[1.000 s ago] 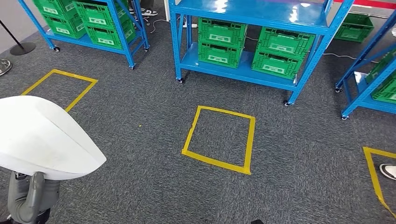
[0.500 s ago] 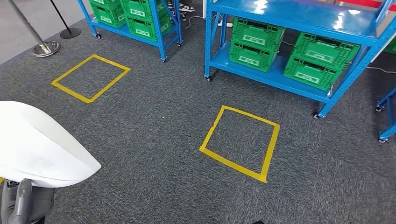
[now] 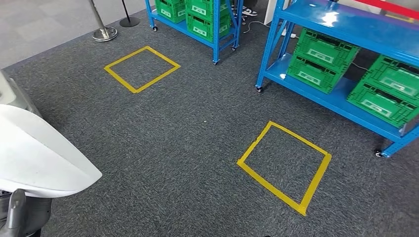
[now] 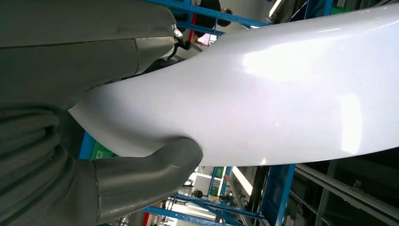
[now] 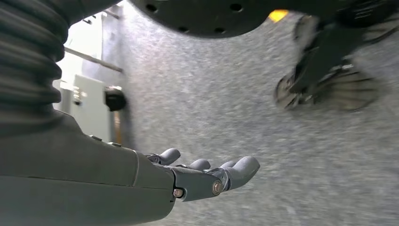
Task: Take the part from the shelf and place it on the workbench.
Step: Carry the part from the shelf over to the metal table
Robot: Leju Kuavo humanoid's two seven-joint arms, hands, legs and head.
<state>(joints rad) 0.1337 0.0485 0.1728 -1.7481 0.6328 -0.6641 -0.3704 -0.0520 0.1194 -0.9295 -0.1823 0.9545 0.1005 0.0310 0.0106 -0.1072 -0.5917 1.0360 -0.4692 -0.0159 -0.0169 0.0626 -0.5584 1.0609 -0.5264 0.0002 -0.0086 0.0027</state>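
Observation:
A large smooth white curved part [image 3: 39, 153] juts in at the lower left of the head view, above the carpet. My left hand [image 3: 20, 217] holds it from beneath; in the left wrist view the thick grey thumb [image 4: 155, 165] presses against the white part [image 4: 263, 99] and the fingers are hidden behind it. My right hand [image 5: 202, 176] hangs over the grey carpet with its fingers stretched out and nothing in them.
Blue wheeled shelves [image 3: 341, 98] with green crates [image 3: 321, 59] stand at the back right, another blue rack [image 3: 197, 19] at the back centre. Yellow tape squares [image 3: 284, 165] [image 3: 142, 68] mark the carpet. A stanchion base [image 3: 104, 33] stands at the back left.
The whole scene has slid to the right and tilted, so the camera has turned left. The white part stays in my left hand at the lower left.

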